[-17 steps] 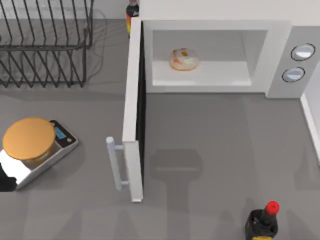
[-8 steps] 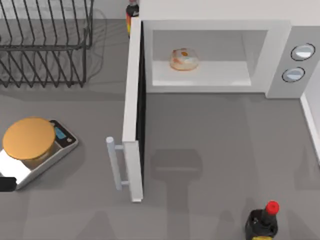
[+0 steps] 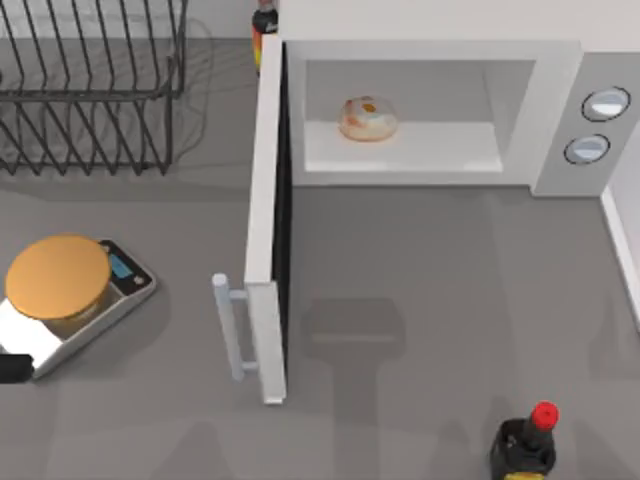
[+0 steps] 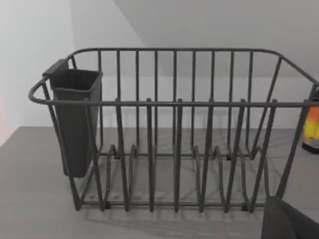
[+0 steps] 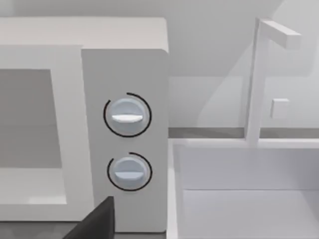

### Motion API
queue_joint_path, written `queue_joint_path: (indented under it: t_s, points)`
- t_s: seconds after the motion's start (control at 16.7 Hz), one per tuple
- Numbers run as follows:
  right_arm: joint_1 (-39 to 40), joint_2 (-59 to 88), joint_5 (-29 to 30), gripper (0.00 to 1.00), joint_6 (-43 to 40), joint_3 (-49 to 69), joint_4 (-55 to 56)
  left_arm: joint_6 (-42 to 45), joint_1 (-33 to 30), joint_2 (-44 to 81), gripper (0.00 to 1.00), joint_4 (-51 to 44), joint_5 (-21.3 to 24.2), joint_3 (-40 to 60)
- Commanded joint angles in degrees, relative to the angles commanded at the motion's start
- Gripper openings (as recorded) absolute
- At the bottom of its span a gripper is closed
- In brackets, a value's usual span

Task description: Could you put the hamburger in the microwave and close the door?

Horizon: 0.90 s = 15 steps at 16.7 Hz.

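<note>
One hamburger [image 3: 368, 118], lying inside the microwave [image 3: 430, 110] on its pale floor, toward the door side; one door [image 3: 266, 230], swung wide open toward the table's front; two silver knobs [image 5: 127, 116]; one wire rack [image 4: 169, 129]; one scale [image 3: 70, 305] bearing an orange disc; two bottles [image 3: 525, 445]; finger state of either AgileX gripper cannot be told, so neither can the hamburger's place relative to the fingers.

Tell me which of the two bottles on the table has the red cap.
The bottle at the top view's lower edge, in front of the microwave toward its right, has the red cap. The other bottle, behind the open door's hinge side, has a dark top.
</note>
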Motion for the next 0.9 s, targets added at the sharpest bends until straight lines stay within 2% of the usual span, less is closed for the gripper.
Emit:
queue_joint_path:
  t_s: [0.12, 0.42, 0.78, 0.9]
  points:
    - [0.0, 0.0, 0.0, 1.00, 0.0, 0.0, 0.0, 0.0, -2.2, 0.8, 0.00, 0.6, -2.2, 0.2]
    - [0.0, 0.0, 0.0, 1.00, 0.0, 0.0, 0.0, 0.1, -11.3, 3.4, 0.00, 2.5, -11.3, 0.9]
    - [0.0, 0.0, 0.0, 1.00, 0.0, 0.0, 0.0, 0.0, -12.2, 3.4, 0.00, 2.5, -12.2, 0.8]
    - [0.0, 0.0, 0.0, 1.00, 0.0, 0.0, 0.0, 0.0, -14.4, 2.5, 0.00, 1.4, -14.4, 1.0]
